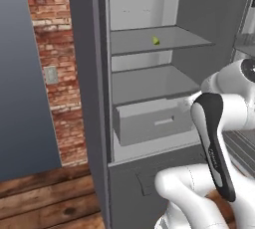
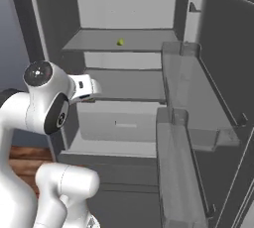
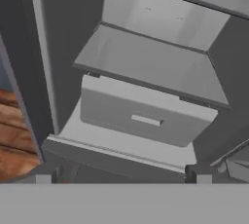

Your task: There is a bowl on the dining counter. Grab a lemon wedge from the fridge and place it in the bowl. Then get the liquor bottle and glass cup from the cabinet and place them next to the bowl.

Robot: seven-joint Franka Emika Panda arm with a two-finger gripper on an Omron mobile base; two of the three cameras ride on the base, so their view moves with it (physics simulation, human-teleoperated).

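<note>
Fridge open; lemon wedge, prob., on shelf.

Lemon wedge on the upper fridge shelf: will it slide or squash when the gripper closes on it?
The lemon wedge looks tiny against the bare shelf, so probably very light and easily nudged away. Its pointed, tapering shape may let it slip from the fingers. It likely gives a little; whether it would squash can't be judged.

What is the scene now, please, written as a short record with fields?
fridge: door open, inside is visible
lemon wedge: lies on the upper shelf, alone, untouched
middle shelf: nothing on it
drawer: below the shelves, pushed in
gripper: open, holds nothing, faces the drawer, well below the lemon wedge
step: wedge not yet grasped
</note>
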